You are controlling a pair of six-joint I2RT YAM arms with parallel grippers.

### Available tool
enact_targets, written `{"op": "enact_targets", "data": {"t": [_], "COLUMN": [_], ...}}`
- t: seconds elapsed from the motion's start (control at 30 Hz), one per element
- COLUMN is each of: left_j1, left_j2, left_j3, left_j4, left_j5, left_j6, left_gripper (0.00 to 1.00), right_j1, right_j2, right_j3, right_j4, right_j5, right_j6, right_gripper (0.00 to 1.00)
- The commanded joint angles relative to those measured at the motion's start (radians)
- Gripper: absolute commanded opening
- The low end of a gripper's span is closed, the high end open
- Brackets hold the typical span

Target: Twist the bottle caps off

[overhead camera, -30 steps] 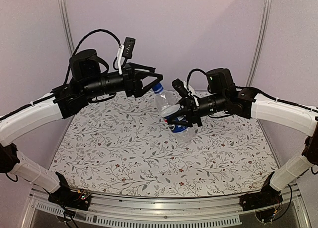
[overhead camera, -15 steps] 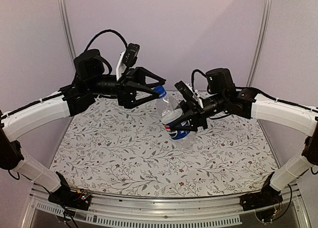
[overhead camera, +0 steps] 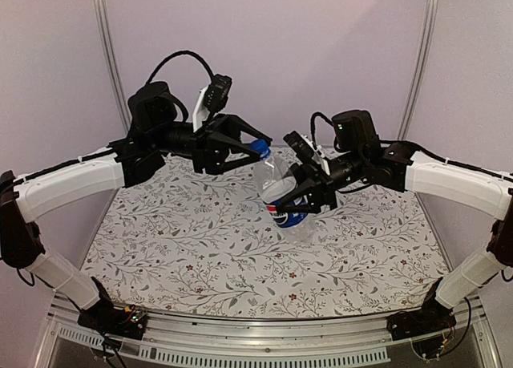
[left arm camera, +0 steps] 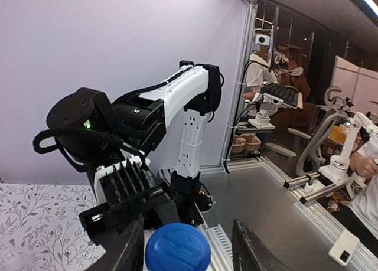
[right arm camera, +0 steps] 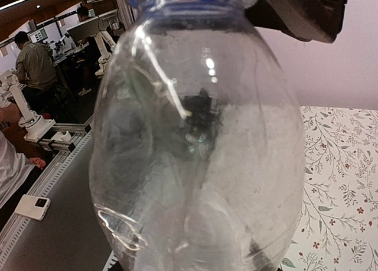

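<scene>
Left end effector spread, right end effector clamped

Gaps flank the blue cap inside the left gripper

One Pepsi bottle was visible; it bore one blue cap; there were two arms, each ending in one two-finger gripper, so two in all: the left gripper and the right gripper; one floral cloth was counted; one phone showed in the right wrist view.
</scene>
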Motion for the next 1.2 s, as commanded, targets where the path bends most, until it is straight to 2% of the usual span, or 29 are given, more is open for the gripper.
{"op": "enact_targets", "data": {"t": [0.0,0.3,0.53,0.67,0.83,0.9,1.07,1.17], "left_j1": [0.014,0.022,0.022,0.021,0.015,0.001,-0.070,-0.117], "left_j2": [0.006,0.010,-0.005,-0.018,-0.056,-0.082,-0.123,-0.117], "left_j3": [0.005,-0.008,-0.012,-0.014,-0.015,-0.015,-0.033,0.000], "left_j4": [0.061,0.104,0.045,0.011,-0.067,-0.117,-0.205,-0.290], "left_j5": [0.020,0.035,0.009,-0.036,-0.236,-0.367,-0.794,-0.977], "left_j6": [-0.026,-0.063,-0.021,-0.010,-0.009,-0.001,-0.070,-0.096], "left_gripper": [0.47,0.38,0.31,0.24,0.17,0.15,0.11,0.10], "right_j1": [-0.003,-0.003,-0.002,-0.002,-0.004,-0.004,-0.004,-0.004], "right_j2": [0.002,-0.001,-0.005,-0.008,-0.013,-0.012,-0.003,0.003], "right_j3": [0.005,0.002,0.002,0.007,0.011,0.015,0.031,0.034], "right_j4": [-0.001,-0.001,0.004,0.006,0.004,0.007,0.012,0.013], "right_j5": [-0.015,-0.008,0.042,0.120,0.273,0.330,0.449,0.467], "right_j6": [-0.007,-0.006,0.005,0.022,0.053,0.058,0.082,0.086], "right_gripper": [0.40,0.40,0.40,0.40,0.39,0.39,0.39,0.39]}}
